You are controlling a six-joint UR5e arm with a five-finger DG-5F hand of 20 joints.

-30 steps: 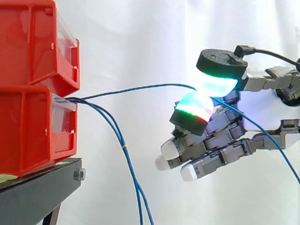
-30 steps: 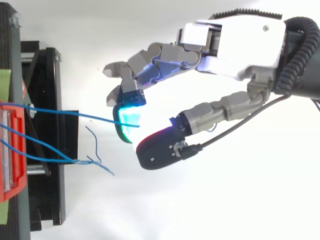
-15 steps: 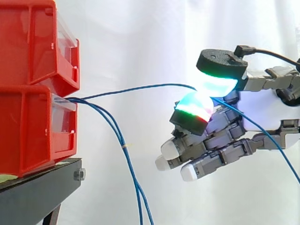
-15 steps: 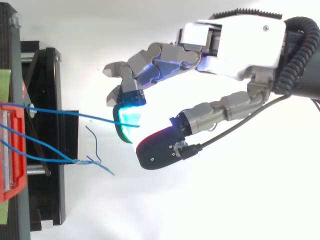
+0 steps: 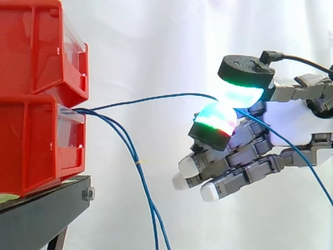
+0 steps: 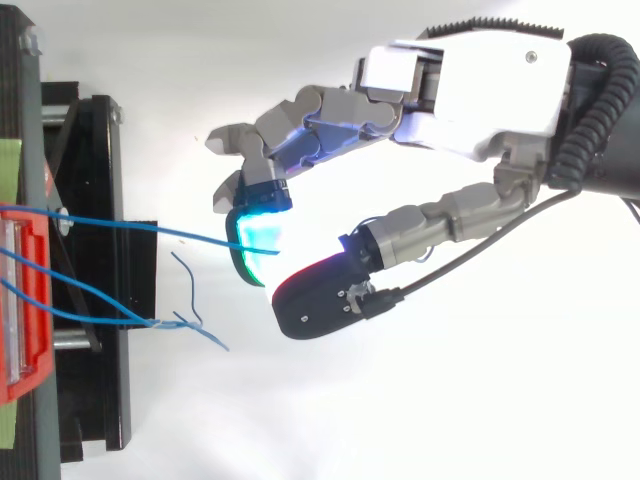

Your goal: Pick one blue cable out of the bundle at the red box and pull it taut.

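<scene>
Blue cable (image 5: 156, 97): it leaves the top front edge of the lower red bin, bows slightly upward as it runs right, and passes through the hand's pinch. Past the pinch it slants down to the right edge of the side view. From above (image 6: 150, 228) it runs almost straight from the bin to the cyan pad.
White curtain (image 5: 156, 41): hangs behind everything in the side view.
Red bins: two are stacked at the left. The upper bin (image 5: 31, 47) sits on the lower bin (image 5: 31, 146), and both have clear front panels. The top view shows a bin's front edge (image 6: 15, 300) at the left side.
Black stand (image 5: 41, 213): carries the bins, and its right edge juts just past the lower bin's front. From above (image 6: 95, 200) it lies under the cables.
Hand (image 5: 296, 117): comes in from the right, well apart from the bins, and is closed on the blue cable. Two glowing pads, an upper green-cyan one (image 5: 240, 94) and a lower red-green one (image 5: 216, 119), squeeze the cable between them. The other fingers curl beneath, white tips pointing left. The top view shows the palm (image 6: 470, 80) at the upper right.
Other cables (image 5: 147, 195): two more blue strands leave the same bin front and droop steeply to the bottom edge of the side view. One carries a small pale band. From above, their loose ends (image 6: 185, 320) cross near the stand's right edge, clear of the hand.
</scene>
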